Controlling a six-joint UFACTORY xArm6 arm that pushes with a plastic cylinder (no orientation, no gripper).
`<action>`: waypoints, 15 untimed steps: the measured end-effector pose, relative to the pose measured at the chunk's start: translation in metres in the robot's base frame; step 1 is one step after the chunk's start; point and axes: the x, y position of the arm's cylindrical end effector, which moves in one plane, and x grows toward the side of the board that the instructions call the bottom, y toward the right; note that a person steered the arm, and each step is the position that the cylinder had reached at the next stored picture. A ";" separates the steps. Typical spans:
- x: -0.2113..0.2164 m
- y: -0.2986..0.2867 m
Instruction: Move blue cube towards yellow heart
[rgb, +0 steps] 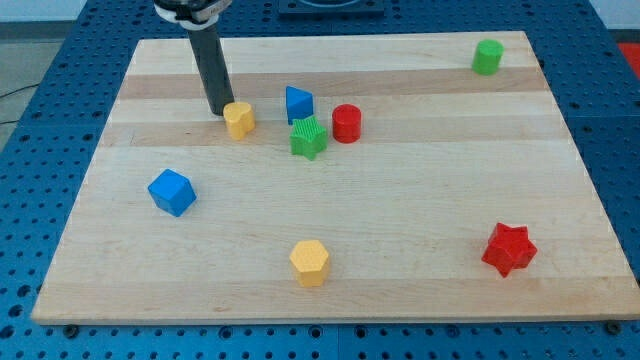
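The blue cube (172, 192) lies on the left part of the wooden board (420, 200). The yellow heart (239, 119) lies up and to the right of it, near the view's top. My tip (219, 113) stands at the heart's left edge, close to it or touching it; I cannot tell which. The tip is well above the blue cube and apart from it.
A blue triangle (299, 104), a green star (309, 138) and a red cylinder (346, 123) cluster just right of the heart. A yellow hexagon (310, 262) lies near the bottom edge, a red star (509, 249) at bottom right, a green cylinder (488, 56) at top right.
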 end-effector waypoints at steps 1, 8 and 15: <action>-0.017 -0.049; 0.169 -0.030; 0.110 -0.142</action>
